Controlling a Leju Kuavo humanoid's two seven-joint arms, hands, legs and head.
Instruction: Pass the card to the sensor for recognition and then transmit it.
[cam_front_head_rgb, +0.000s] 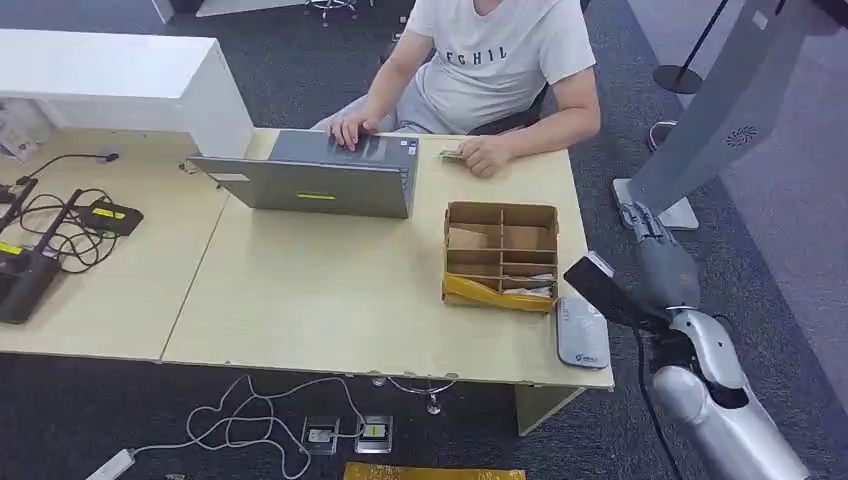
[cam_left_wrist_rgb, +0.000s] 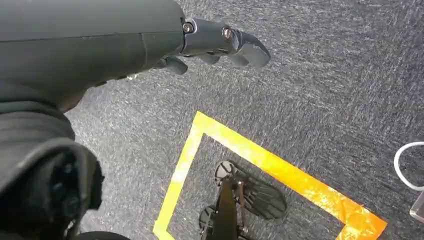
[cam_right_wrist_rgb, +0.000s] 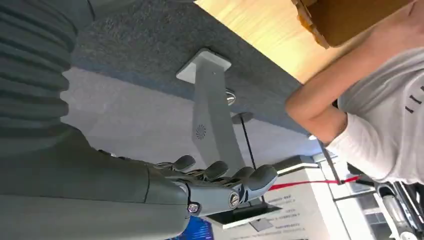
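Off the table's right edge, right hand (cam_front_head_rgb: 650, 240): hovers outside the table (cam_front_head_rgb: 330, 300), fingers stretched and loosely apart, grasping nothing.
Left hand (cam_left_wrist_rgb: 220, 45): hangs over grey carpet, fingers gently bent, released, nothing in it.
Card (cam_front_head_rgb: 527, 291): pale flat pieces lie in the near compartments of the cardboard box (cam_front_head_rgb: 500, 212); they are too small to tell for sure that they are cards.
Sensor (cam_front_head_rgb: 582, 333): a grey-white pad on the table's near right corner, just beside the box and near the right hand.
Handling: I judge the card light, thin, stiff and smooth, so likely to slip. Lying flat in a compartment, it leaves little to catch. Best pinched by an exposed edge between thumb and fingers, then kept flat for the sensor.
Head view: alone gives the layout of box, sensor, laptop (cam_front_head_rgb: 315, 185) and the seated person (cam_front_head_rgb: 500, 60), whose hand (cam_front_head_rgb: 485, 155) rests at the far edge on something small.
Right wrist view: shows the hand's underside bare, with a grey stand (cam_right_wrist_rgb: 212, 110) beyond.
Left wrist view: shows yellow floor tape (cam_left_wrist_rgb: 260, 155) below the idle hand.
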